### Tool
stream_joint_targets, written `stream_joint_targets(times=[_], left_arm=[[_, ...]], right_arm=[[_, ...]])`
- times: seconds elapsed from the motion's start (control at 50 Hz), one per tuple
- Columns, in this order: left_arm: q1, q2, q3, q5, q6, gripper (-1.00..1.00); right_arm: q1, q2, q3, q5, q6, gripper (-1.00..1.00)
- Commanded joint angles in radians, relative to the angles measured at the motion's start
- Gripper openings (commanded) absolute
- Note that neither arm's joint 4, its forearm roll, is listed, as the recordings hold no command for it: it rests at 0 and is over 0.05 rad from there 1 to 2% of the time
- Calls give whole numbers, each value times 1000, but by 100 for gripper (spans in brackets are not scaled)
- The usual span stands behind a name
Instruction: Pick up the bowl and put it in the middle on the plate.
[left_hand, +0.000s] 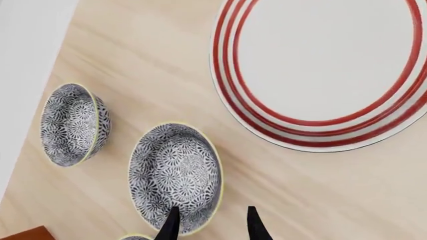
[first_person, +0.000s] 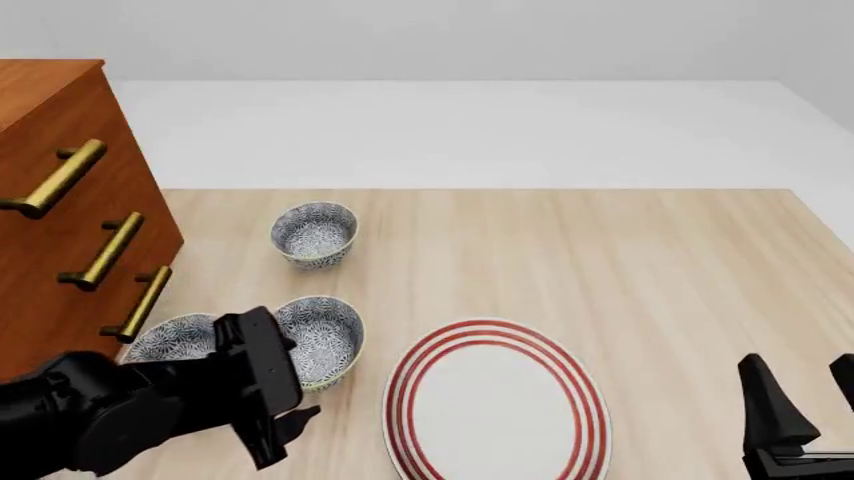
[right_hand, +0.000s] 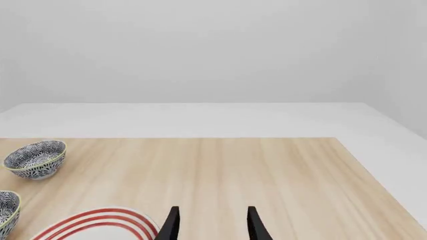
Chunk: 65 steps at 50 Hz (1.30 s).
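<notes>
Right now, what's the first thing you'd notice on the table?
The big white plate with red rings sits near the front middle of the wooden table. Left of it stand three small blue-and-white flowery bowls; the left pincer hangs open beside the middle bowl.

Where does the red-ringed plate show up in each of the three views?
Left wrist view: the plate fills the upper right, cut by the edge.
Front view: bottom centre, right of the nearest bowl.
Right wrist view: only its rim at the bottom left.
Shared landmark: that bowl beside the plate.
</notes>
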Motion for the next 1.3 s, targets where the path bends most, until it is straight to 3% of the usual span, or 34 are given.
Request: stream_joint_targets(times=[0.02, 0.92, 1.3], left_arm=[[19, 73, -6, -51, 22, 100], [32, 232, 40, -184, 63, 100], [68, 273, 3, -183, 88, 100]], right_arm=[[0, -1, 0, 0, -1, 100], [0, -1, 0, 0, 0, 100], [0, 0, 0, 0, 0, 100]])
